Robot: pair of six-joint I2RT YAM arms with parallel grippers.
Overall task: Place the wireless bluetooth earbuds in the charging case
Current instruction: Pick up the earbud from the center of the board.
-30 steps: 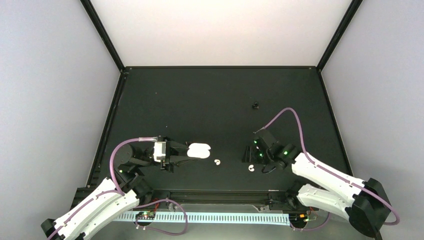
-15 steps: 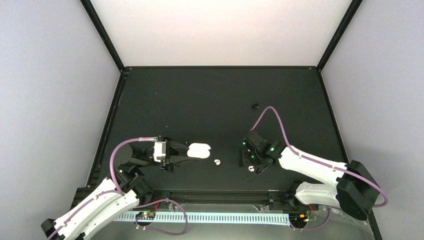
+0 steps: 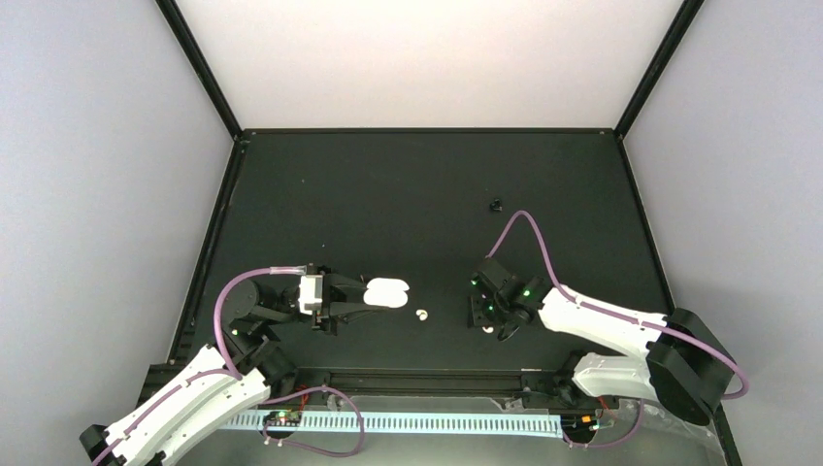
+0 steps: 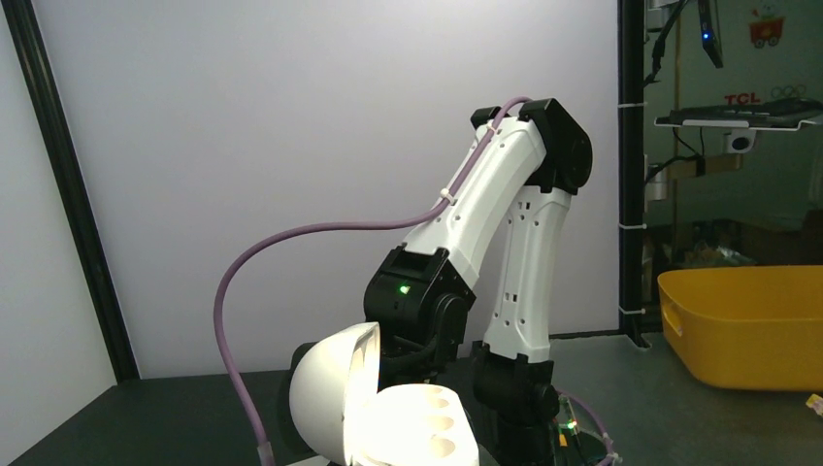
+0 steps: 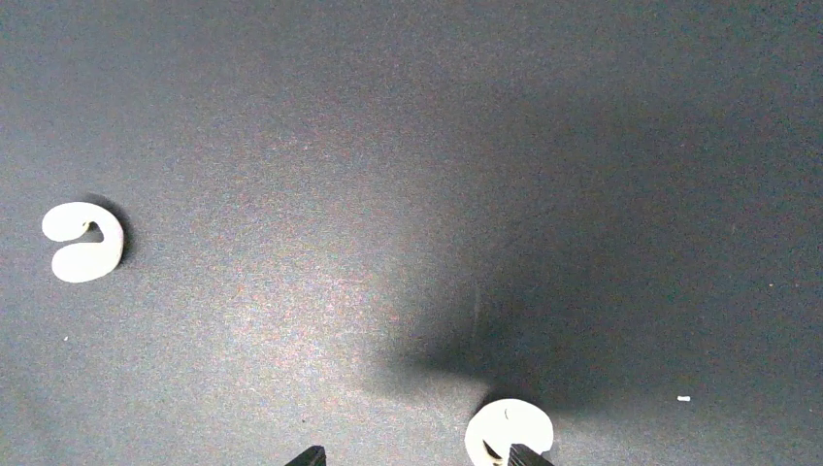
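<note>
The charging case [image 3: 387, 292] is white, lies left of centre and stands open. In the left wrist view its lid [image 4: 325, 398] is raised beside the base [image 4: 419, 429] with its round wells. My left gripper [image 3: 374, 296] is shut on the case at its left end. One white earbud [image 3: 422, 315] lies just right of the case. The other earbud [image 3: 487, 329] lies under my right gripper [image 3: 482, 316]. In the right wrist view the right gripper [image 5: 417, 456] is open. That earbud [image 5: 510, 427] touches the right fingertip [image 5: 524, 454], and the first earbud [image 5: 82, 242] lies far left.
A small black object [image 3: 496, 205] sits on the black table toward the back right. The right arm [image 4: 505, 223] rises behind the case in the left wrist view. A yellow bin [image 4: 747, 325] stands off the table.
My right arm has swung left and down, bringing its open gripper over the right-hand earbud. The left gripper and the case have not moved.
</note>
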